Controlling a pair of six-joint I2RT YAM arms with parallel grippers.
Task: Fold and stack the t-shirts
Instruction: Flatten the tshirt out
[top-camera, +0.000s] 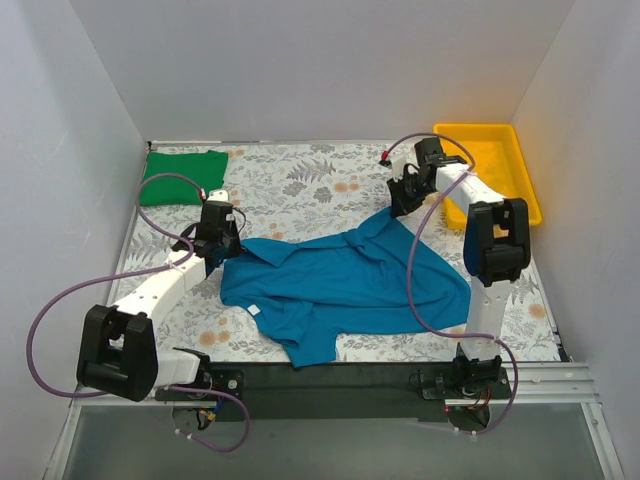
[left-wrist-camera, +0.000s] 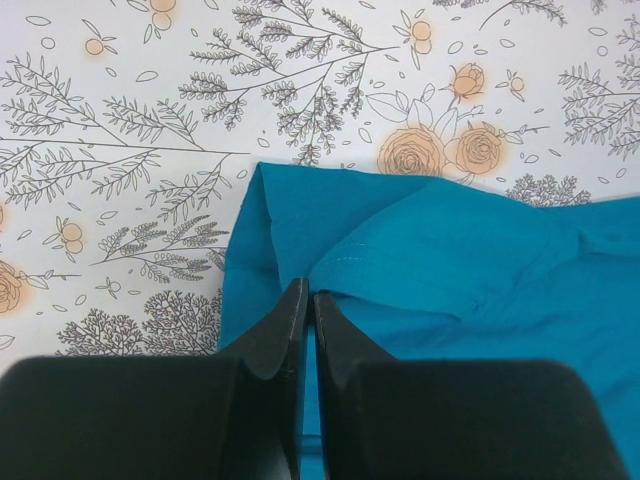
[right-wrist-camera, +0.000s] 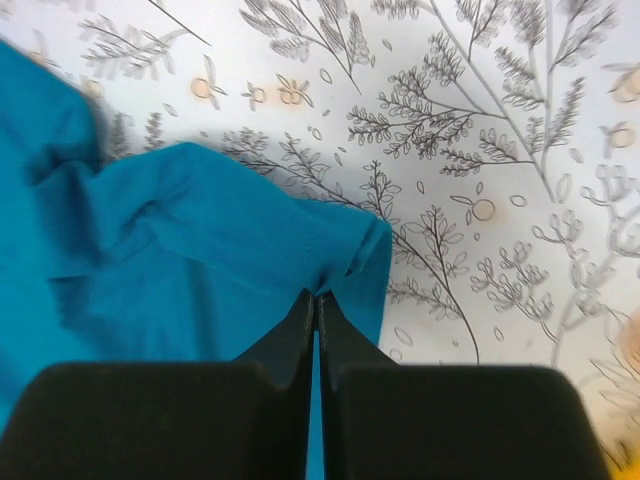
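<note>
teal-blue t-shirt (top-camera: 340, 285) is being pinched by left gripper (left-wrist-camera: 308, 297) and right gripper (right-wrist-camera: 317, 298) | even, taut pull being advised

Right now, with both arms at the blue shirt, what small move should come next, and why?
Probably lift slightly and draw the two held edges apart. Both pairs of jaws are shut on the blue shirt, which lies rumpled, so it likely needs flattening before folding.
</note>
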